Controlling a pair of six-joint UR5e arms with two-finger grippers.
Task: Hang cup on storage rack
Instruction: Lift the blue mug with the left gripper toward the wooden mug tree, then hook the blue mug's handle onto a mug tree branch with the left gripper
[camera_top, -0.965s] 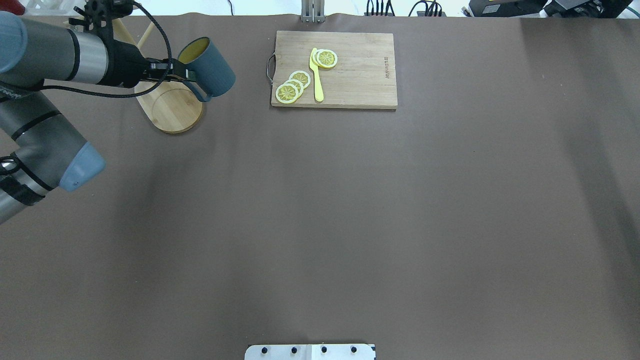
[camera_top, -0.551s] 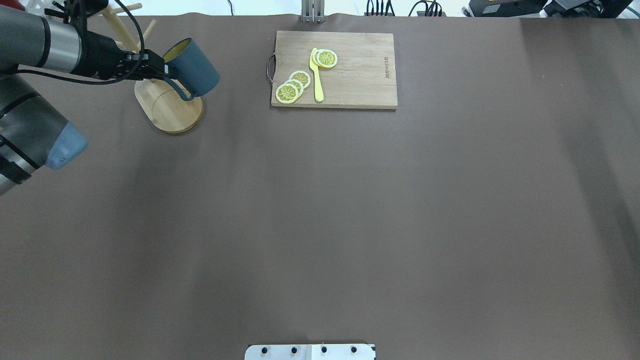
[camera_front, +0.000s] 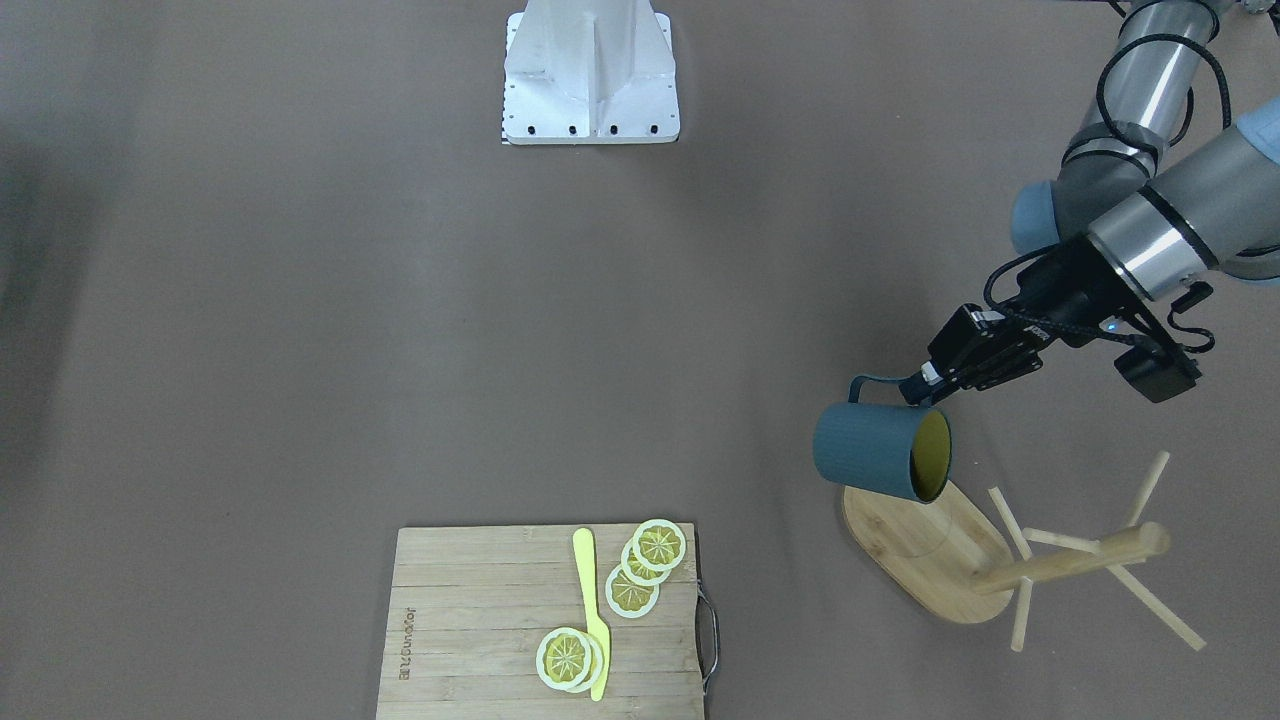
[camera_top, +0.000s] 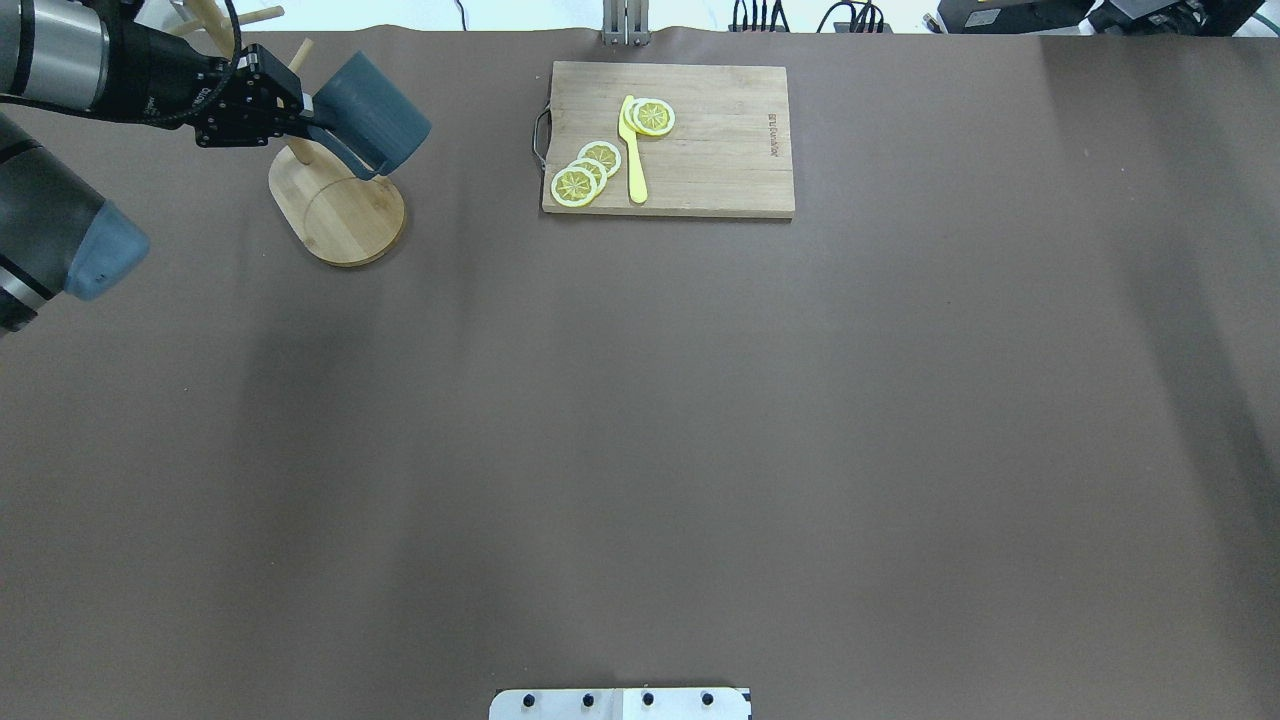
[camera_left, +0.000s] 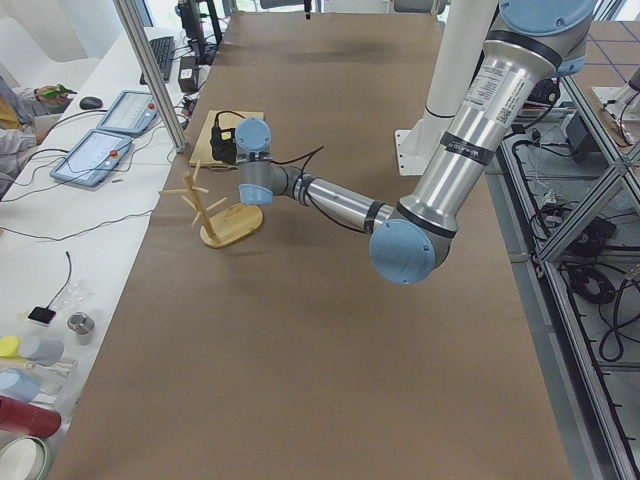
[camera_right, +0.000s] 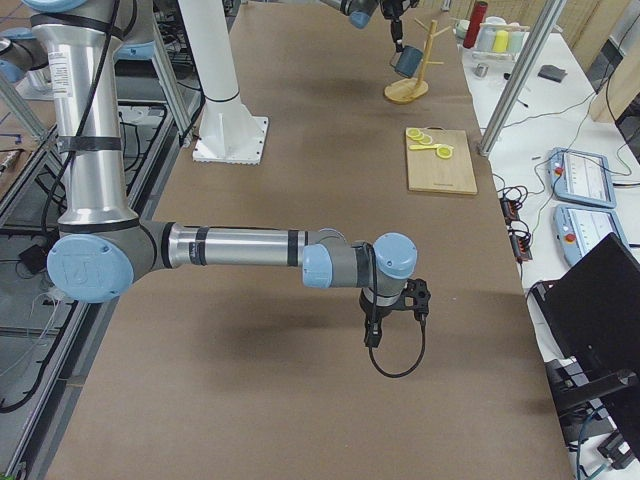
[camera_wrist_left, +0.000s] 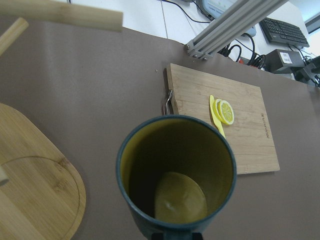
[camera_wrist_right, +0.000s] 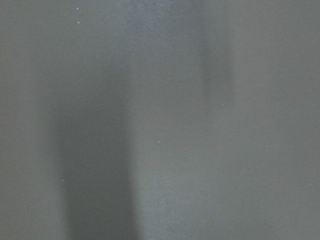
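The left gripper (camera_front: 915, 388) clamps the cup (camera_front: 868, 462) by its handle, lifted clear. Left to do: hook its handle (camera_front: 868, 384) on a peg (camera_front: 1004, 522) of the rack (camera_front: 1065, 563) beside the gripper.

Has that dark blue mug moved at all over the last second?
Yes. In the overhead view the dark teal-blue ribbed mug has shifted left, away from the rectangular wooden cutting board, and slightly toward the table's far edge.

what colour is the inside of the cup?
Yellow. The cup is dark teal-blue outside; the left wrist-mounted view looks straight into it.
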